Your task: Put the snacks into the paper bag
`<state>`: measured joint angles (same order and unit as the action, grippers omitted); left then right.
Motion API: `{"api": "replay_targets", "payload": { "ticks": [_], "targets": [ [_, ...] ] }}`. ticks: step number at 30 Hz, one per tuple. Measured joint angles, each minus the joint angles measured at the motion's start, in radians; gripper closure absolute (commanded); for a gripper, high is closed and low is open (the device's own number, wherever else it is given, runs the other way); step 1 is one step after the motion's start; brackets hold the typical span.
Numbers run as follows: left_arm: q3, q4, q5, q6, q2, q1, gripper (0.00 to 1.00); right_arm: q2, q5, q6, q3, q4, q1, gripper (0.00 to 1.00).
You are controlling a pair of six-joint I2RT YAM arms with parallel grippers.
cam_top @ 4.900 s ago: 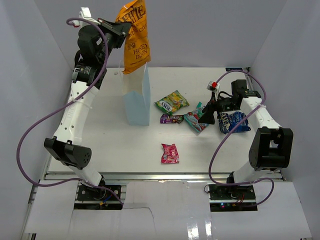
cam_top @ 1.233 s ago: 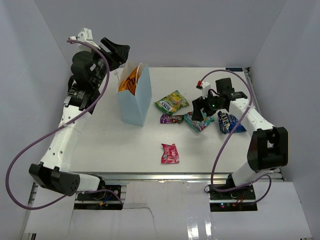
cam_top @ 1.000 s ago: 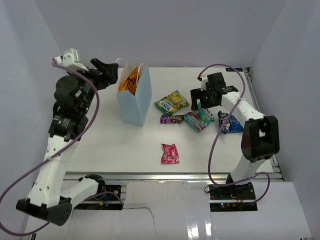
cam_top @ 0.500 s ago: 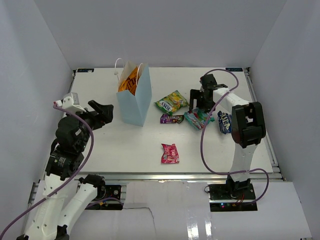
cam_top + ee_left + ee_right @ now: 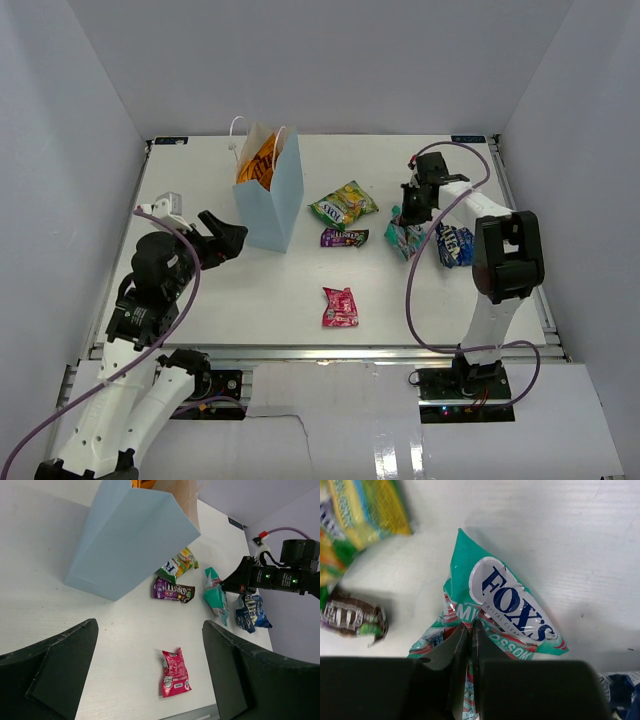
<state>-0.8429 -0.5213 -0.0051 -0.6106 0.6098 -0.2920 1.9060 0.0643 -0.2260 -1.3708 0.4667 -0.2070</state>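
Top and wrist views, one moment. I am pinching the teal packet (image 5: 510,605) with my right tool (image 5: 470,630); its two fingers are pressing almost together on a fold of film around the packet's middle, and the film is bunching up there; I cannot tell whether the packet is clearing the tabletop (image 5: 240,290). The teal packet is sitting at the right of the tabletop, between the purple packet (image 5: 343,237) on its left and the dark blue packet (image 5: 453,243) just beside it on the right; the yellow-green packet (image 5: 344,203) is lying near it, further back and to the left. I am holding my left tool (image 5: 150,625) fully open and gripping nothing; it is hovering at the left of the tabletop, near the front of the paper bag (image 5: 272,205) but apart from it. The paper bag is standing upright at the back left, its mouth open upward; the orange chip bag (image 5: 258,160) is standing inside it, its top showing at the mouth. The pink-red packet (image 5: 339,307) is lying alone toward the front, well apart from the other packets.
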Motion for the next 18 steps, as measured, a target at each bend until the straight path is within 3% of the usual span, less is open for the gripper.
{"api": "replay_targets", "payload": {
  "ticks": [5,10,13,18],
  "targets": [
    [0.035,0.024,0.051,0.0,0.003,0.0,0.04,-0.171,0.278,0.19,0.116,-0.01,0.055,0.92],
    [0.051,0.048,0.066,0.004,-0.003,0.0,0.04,-0.355,0.61,0.332,0.09,-0.075,0.075,0.92],
    [0.053,0.056,0.066,0.01,-0.013,0.0,0.04,-0.394,0.73,0.339,0.006,-0.121,0.019,0.92],
    [0.065,0.062,0.066,0.02,-0.044,0.0,0.04,-0.359,0.814,0.236,-0.228,-0.225,-0.178,0.92]
  ]
}}
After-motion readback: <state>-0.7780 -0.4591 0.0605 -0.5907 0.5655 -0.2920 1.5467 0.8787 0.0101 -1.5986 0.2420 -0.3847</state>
